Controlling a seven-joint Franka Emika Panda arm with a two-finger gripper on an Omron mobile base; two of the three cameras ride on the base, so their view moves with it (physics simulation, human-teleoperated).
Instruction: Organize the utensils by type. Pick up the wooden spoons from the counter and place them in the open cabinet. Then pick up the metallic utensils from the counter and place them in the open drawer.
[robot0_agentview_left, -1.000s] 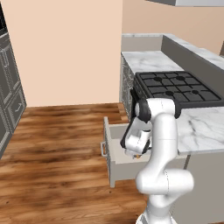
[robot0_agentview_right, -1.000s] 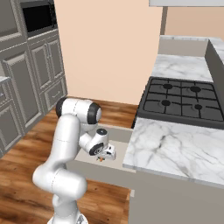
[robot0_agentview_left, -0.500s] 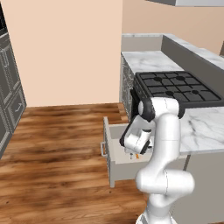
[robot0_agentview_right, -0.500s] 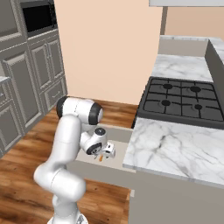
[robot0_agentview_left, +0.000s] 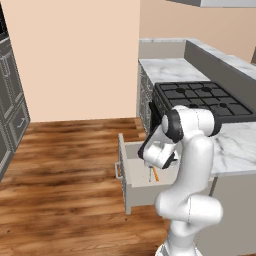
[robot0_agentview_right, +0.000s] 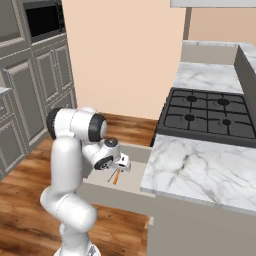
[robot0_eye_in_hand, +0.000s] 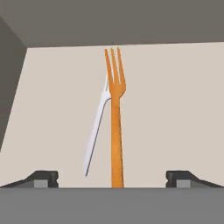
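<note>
An orange fork (robot0_eye_in_hand: 115, 118) lies flat on the pale floor of the open drawer (robot0_agentview_left: 131, 180), its tines pointing toward the drawer's far wall in the hand view. A thin silver utensil (robot0_eye_in_hand: 96, 129) lies just beside it, slanted, its upper end meeting the fork near the neck below the tines. Both sit near the middle of the drawer floor, the fork's tines close to the far wall. The gripper (robot0_eye_in_hand: 112, 177) hangs above the fork's handle end with its two dark fingertips (robot0_eye_in_hand: 43, 177) spread wide apart, holding nothing. From the base views, the drawer stands pulled out from under the white marble counter (robot0_agentview_right: 200, 170), beside a black gas hob (robot0_agentview_right: 205, 112), above a wooden floor (robot0_agentview_left: 60, 175).
</note>
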